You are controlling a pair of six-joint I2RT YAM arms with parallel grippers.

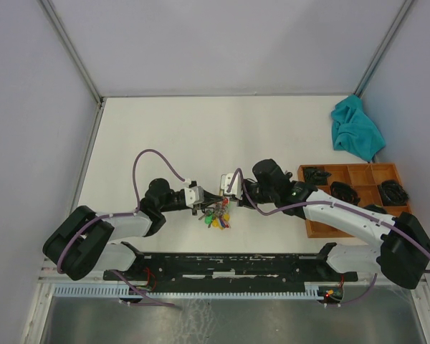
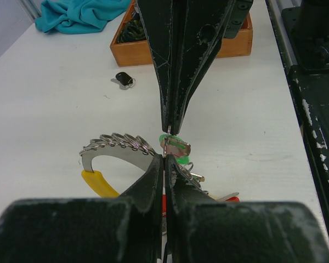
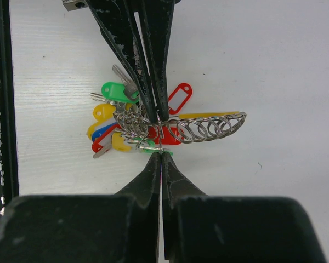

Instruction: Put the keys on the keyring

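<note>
The white table [image 1: 165, 129] is lying beneath everything, and the two arms are reaching inward from the near edge so that their tips are meeting nose to nose at the centre of the top view, which is what a threading job on something this small needs. At the right of that view a wooden tray [image 2: 132, 55] of dark parts and a teal cloth [image 1: 356, 130] are lying well apart from the work. The keyring [image 3: 200, 129] is hanging above the table between the arms, its coil of wire loops fanning toward the right of the right wrist view and its coloured tags [image 3: 116, 90] spreading to the left. The left fingers [image 2: 151, 181] are clenching tight and appear to be pinching the ring's metal to steady it. The right fingers [image 3: 145, 175] are also squeezing fully together, seemingly nipping the green-headed key [image 2: 176, 150], which is sitting just at the ring's end, probably so its hole can be worked onto the wire. The black key [image 2: 123, 78] is lying loose on the table toward the upper left of the left wrist view, not yet on the ring.
</note>
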